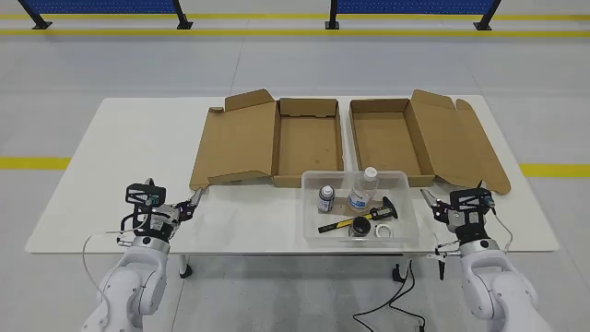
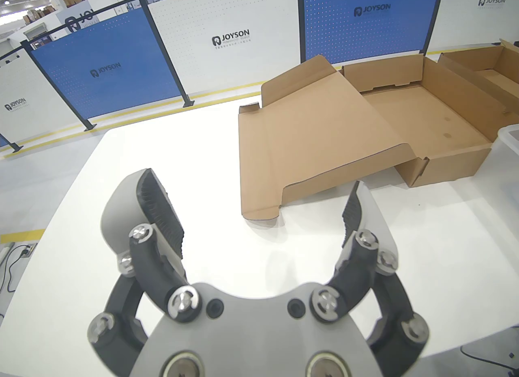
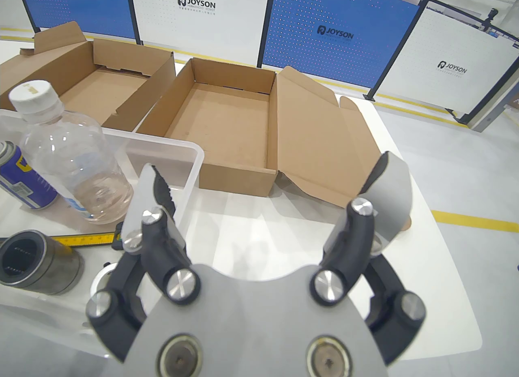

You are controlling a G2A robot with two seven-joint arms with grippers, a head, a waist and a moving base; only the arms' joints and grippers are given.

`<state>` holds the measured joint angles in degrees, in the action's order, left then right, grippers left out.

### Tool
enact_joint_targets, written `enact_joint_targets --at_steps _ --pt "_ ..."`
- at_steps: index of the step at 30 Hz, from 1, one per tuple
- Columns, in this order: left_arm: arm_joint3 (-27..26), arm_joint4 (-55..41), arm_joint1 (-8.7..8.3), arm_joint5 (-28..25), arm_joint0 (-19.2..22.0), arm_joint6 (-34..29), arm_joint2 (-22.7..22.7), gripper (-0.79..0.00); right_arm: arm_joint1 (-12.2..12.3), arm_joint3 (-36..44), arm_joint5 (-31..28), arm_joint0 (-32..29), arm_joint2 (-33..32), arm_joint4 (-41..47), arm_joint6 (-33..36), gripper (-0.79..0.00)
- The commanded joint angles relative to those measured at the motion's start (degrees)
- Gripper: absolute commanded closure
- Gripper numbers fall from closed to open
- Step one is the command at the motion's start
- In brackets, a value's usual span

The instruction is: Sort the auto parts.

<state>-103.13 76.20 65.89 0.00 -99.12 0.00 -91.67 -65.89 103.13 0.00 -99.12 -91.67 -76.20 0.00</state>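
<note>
Clear plastic tub of auto parts [image 1: 407, 194]: holds white-capped clear bottle [image 1: 367, 184], blue spray can [image 1: 325, 197].
Left gripper [image 2: 252, 182]: fingers spread, empty.
Right gripper [image 3: 266, 161]: spread, empty, beside tub.

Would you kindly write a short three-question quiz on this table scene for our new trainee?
1. True or false: the bottle stands upright in the clear bin.
2. Which is also in the bin? A) spray can B) cup C) glove
3. Fill in: the left gripper and right gripper are both ____.
Key: 1 true; 2 A; 3 open.
</note>
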Motion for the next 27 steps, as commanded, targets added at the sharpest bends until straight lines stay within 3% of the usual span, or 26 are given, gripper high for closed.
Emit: enact_joint_targets --at_steps 1,13,20,27 --pt "0.0 0.0 0.0 0.0 0.0 0.0 0.0 -0.785 0.0 0.0 0.0 0.0 0.0 0.0 0.0 -0.784" --pt "-0.6 0.7 0.13 -0.9 1.2 -0.7 1.4 -0.785 0.0 0.0 0.0 0.0 0.0 0.0 0.0 -0.785" --pt "-2.4 0.5 0.33 -7.6 7.5 -4.7 5.7 -0.785 0.0 0.0 0.0 0.0 0.0 0.0 0.0 -0.785" --pt "-4.0 -1.1 0.8 -15.6 15.9 -12.2 12.9 -0.785 0.0 0.0 0.0 0.0 0.0 0.0 0.0 -0.785"
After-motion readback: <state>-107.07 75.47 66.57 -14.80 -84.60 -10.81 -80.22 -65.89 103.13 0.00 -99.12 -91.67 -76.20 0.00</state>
